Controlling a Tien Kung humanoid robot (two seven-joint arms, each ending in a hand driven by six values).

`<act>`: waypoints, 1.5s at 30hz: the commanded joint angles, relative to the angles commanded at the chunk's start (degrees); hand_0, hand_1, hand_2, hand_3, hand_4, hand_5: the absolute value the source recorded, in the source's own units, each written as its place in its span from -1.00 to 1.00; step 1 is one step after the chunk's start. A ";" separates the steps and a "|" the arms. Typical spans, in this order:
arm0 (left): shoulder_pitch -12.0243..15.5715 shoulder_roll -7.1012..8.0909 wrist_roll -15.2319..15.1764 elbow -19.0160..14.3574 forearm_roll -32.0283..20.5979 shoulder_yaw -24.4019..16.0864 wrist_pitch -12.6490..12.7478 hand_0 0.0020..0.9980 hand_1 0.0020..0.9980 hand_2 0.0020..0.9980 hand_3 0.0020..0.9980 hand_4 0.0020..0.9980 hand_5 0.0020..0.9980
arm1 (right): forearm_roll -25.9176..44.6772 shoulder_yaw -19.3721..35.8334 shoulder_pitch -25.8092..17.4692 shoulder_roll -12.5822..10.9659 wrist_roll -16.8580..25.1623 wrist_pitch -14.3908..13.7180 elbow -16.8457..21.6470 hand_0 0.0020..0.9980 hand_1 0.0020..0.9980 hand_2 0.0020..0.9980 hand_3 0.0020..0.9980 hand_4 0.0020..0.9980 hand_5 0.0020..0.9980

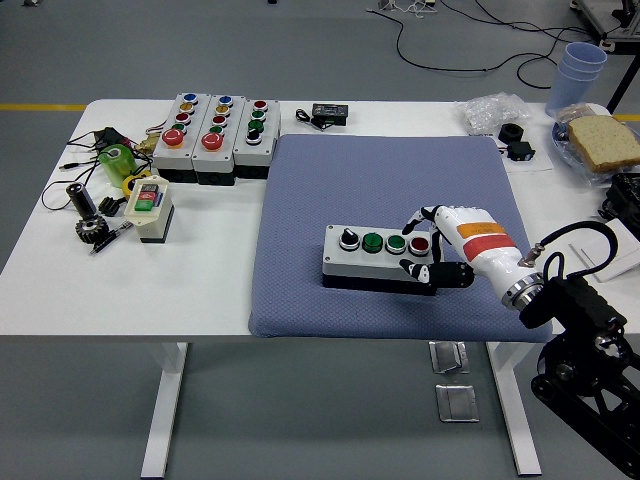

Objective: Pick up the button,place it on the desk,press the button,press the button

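We see the button box (pixel 381 256) lying flat on the blue mat (pixel 385 215), toward the desk (pixel 200 270) front edge and right of its middle. It carries a black knob, two green buttons and a red one (the red at its right end). The right robot hand (pixel 428 250) is at that right end, fingers curled above the box's end, with one black fingertip over the top by the red button and the thumb along the front side.
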 joint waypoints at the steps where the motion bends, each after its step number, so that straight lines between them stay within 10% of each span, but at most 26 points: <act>1: -0.02 0.01 0.00 0.00 -0.07 0.00 0.01 0.29 0.21 0.18 0.13 -0.37 0.72 | -0.03 -0.25 0.27 0.22 -0.14 0.10 -0.07 -0.69 -1.00 -0.57 0.11 0.58 -0.39; 35: -0.19 0.03 0.08 0.00 0.10 -0.13 -0.07 0.29 0.21 0.18 0.13 -0.37 0.73 | 0.85 -2.91 1.41 1.23 -0.62 0.70 -3.62 -0.68 -1.00 -0.57 0.12 0.57 -0.43; 45: 0.32 -0.05 0.13 0.00 0.77 -0.31 -0.16 0.29 0.21 0.18 0.13 -0.37 0.73 | 12.75 4.30 -1.16 1.00 2.66 -6.36 -1.73 -0.68 -1.00 -0.58 0.14 0.57 -0.42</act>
